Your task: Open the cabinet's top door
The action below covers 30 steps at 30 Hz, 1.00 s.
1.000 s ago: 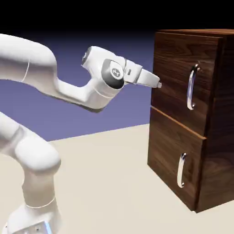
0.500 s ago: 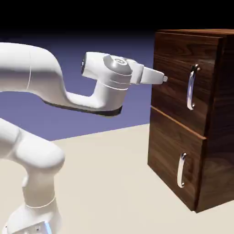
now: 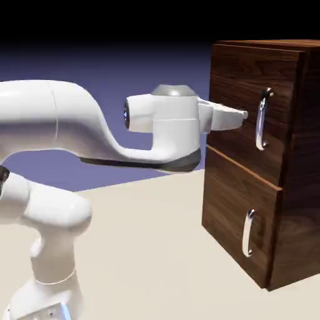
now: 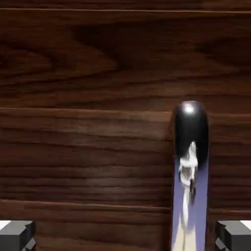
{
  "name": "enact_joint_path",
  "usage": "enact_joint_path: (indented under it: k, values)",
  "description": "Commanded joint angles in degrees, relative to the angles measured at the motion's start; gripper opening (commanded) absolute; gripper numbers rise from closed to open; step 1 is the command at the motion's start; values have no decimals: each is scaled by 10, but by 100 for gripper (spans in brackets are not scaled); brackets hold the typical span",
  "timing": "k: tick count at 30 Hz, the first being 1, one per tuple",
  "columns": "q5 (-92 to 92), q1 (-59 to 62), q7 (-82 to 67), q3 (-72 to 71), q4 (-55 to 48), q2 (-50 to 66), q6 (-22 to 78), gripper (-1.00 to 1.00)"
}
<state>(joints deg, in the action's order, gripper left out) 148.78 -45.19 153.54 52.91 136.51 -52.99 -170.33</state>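
Top door, closed, with its long handle taken as the landmark for all places given. The tool is released: in the hand view its two grey fingertips stand wide apart at the bottom edge, one on either side of the handle's line, with nothing gripped. The handle runs down the picture between them, closer to the right-hand tip in that view than to the left-hand one. In the exterior view the tool lies just to the left of the handle, level with its middle part and pointing toward it; whether they touch cannot be told.

The handle itself is a curved, polished bar, upright on the door. In the hand view its upper end is dark with a bright highlight, and lower down it mirrors blue-violet, white and beige. Around and behind it spreads the door's dark wood, crossed by grain and thin pale lines.

To the exterior view's left of the handle extends the white arm, its wrist nearly level with the handle. Below the handle, past the door's lower edge, is the lower door, also closed, with a shorter handle. Both doors belong to the cabinet, which stands on the pale desk; the top door forms its upper front, around the handle.
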Motion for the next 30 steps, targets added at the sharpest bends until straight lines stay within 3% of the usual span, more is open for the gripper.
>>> enact_joint_path:
  k: [1,8,13,14,30]
  values:
    - [25,-7,19,9,-4,-3,1,0]
    - [156,-47,116,55,-26,-21,4,0]
    - [168,-149,125,117,-97,17,23,0]
    - [168,-149,125,117,-97,17,23,-100]
    - [-72,155,59,-155,139,-4,196,-100]
